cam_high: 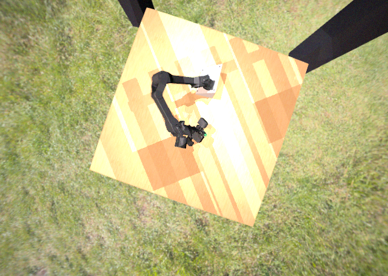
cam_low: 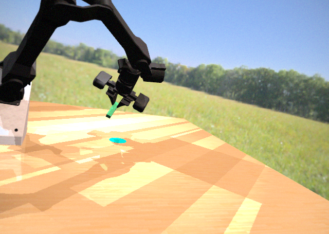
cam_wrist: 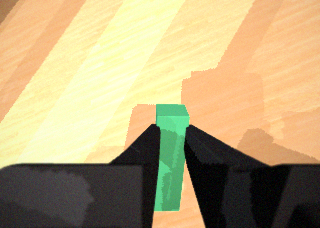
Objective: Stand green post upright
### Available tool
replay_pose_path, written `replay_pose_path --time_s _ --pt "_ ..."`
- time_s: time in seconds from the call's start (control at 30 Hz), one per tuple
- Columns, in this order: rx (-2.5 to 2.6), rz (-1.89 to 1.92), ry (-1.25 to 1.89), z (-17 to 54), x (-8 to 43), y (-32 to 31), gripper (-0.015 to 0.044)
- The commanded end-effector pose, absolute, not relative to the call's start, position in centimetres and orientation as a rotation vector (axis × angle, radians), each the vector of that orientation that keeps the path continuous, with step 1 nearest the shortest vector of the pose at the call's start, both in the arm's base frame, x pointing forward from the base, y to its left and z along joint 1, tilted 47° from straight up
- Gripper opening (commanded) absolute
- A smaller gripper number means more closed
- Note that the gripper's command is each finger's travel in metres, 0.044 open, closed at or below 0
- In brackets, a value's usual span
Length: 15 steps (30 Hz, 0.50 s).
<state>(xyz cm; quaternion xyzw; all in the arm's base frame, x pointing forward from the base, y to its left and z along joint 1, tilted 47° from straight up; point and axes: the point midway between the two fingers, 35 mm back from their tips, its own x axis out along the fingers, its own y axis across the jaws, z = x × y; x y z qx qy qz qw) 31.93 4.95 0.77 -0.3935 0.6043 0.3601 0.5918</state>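
Observation:
The green post is held in the air, tilted, with its dark lower end pointing down and left in the exterior view. In the top view only a small bit of the post shows. My gripper is shut on the post near its upper part, and the post sticks out beyond the fingertips. The cyan circle lies flat on the table, lower in the picture than the post in the exterior view. The circle is not in the wrist view, and I cannot see it in the top view.
The wooden table top carries patchy shadows and bright stripes. The pale base block of the arm stands on it, at the left in the exterior view. Dark beams show beside the table in the top view.

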Motion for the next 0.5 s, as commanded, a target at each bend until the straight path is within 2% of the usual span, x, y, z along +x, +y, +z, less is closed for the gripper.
replay_pose_path --time_s 0.0,0.47 --pt "-0.901 0.862 1.369 0.88 31.84 4.97 0.0023" --pt "-0.860 0.912 1.274 1.06 31.94 4.93 0.0023"
